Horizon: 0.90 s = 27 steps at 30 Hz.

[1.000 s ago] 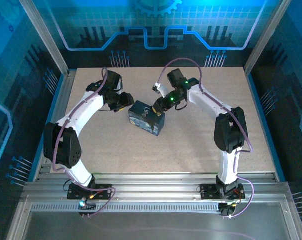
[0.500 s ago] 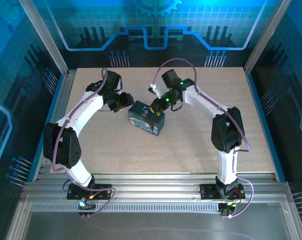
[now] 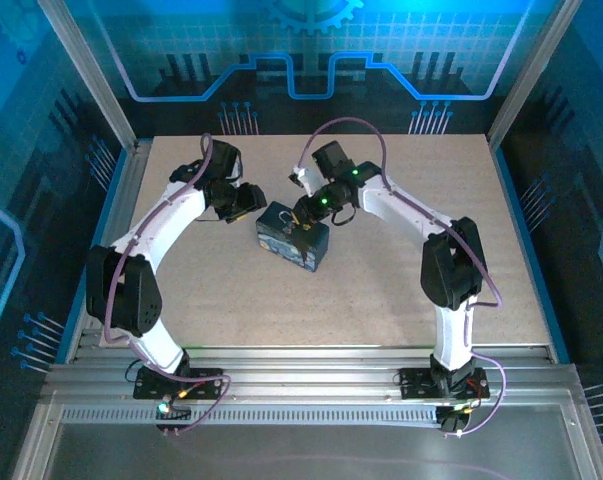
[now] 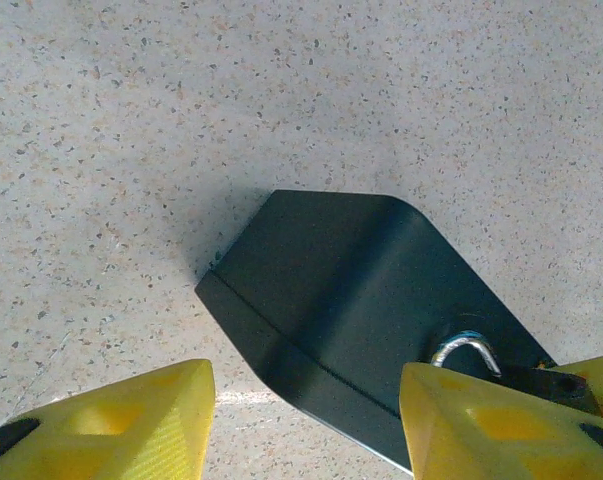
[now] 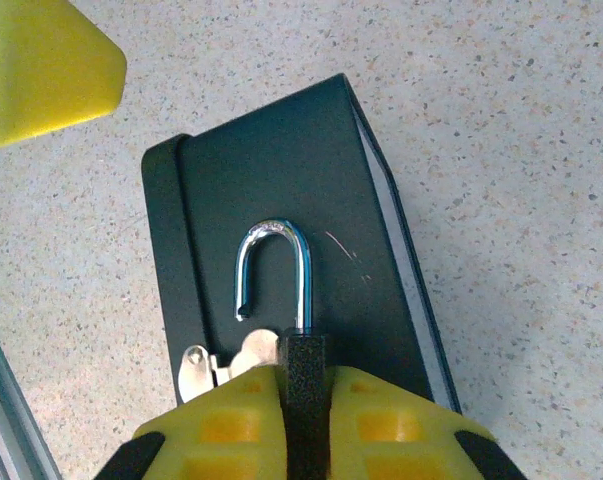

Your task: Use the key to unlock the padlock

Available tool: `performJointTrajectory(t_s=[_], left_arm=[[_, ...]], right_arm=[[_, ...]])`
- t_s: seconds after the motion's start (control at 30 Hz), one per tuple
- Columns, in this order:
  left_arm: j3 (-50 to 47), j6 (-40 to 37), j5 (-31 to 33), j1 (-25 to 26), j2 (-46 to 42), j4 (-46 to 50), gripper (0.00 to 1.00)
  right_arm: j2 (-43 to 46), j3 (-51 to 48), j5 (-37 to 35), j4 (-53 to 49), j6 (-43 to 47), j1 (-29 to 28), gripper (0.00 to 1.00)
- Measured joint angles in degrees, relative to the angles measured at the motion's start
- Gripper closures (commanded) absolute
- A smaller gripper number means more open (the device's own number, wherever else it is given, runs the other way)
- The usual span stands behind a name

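End effector (image 5: 306, 388) (right) advanced — clamps padlock (image 5: 305, 285).

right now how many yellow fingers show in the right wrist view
3. Two fingers of the right gripper at the bottom edge, shut on the padlock; one finger of the left gripper top left. Its other may be hidden.

left arm (image 3: 166, 225): I reach forward, elbow bowed outward, wrist turned inward | left gripper (image 4: 306, 400): my yellow fingers stand well apart | right arm (image 3: 411, 215): I arch forward and inward, wrist angled down | right gripper (image 5: 303, 390): my yellow fingers clamp the padlock (image 5: 303, 355) body
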<state>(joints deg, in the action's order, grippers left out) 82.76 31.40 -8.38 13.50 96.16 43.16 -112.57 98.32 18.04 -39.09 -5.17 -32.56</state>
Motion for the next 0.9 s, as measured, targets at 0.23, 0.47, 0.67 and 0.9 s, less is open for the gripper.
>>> performJointTrajectory(t_s=[0.23, 0.47, 0.67, 0.9], left_arm=[[0.00, 0.00, 0.04, -0.35, 0.00, 0.02, 0.47], [0.00, 0.00, 0.07, -1.03, -0.02, 0.02, 0.47], [0.00, 0.00, 0.20, -1.03, -0.44, 0.02, 0.47], [0.00, 0.00, 0.20, -1.03, -0.68, 0.02, 0.47]], right_arm=[[1.84, -1.14, -1.60, 3.26, -6.10, 0.94, 1.00], [7.45, -5.20, -2.08, 6.69, -9.97, 8.00, 1.00], [10.12, -15.47, -5.90, 9.94, -12.07, 16.81, 1.00], [10.08, -29.92, -9.42, 13.64, -16.72, 26.25, 0.96]])
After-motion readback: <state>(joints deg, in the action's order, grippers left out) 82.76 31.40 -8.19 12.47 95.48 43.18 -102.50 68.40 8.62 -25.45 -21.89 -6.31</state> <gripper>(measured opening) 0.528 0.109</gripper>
